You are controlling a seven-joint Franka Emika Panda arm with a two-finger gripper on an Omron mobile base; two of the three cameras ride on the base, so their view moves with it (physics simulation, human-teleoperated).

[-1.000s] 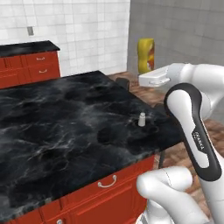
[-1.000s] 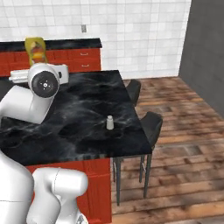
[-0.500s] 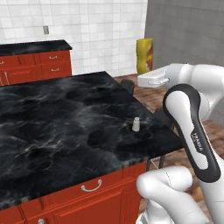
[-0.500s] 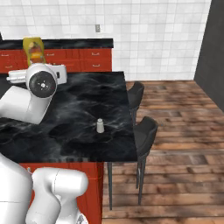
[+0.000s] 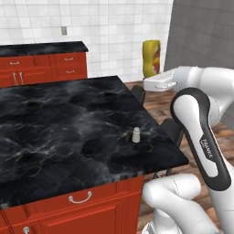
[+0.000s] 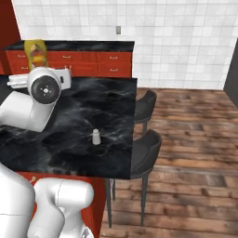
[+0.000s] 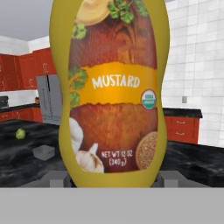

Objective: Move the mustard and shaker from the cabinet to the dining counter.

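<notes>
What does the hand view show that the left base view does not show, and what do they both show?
Hand view alone: the label on the mustard, readable up close, plus a small green round thing and a grey block on a black counter behind.

Left base view alone: the shaker standing on the dining counter, and the arm to its right.

Both: the mustard in the gripper, red drawers, white tiled wall.

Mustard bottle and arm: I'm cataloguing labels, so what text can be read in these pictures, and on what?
"MUSTARD": on the mustard label's yellow band.
"NET WT 12 OZ (340 g)": low on that label.
Round green seal beside the band: too small to read.
Lettering on the arm's dark link: too blurred to read.
</notes>
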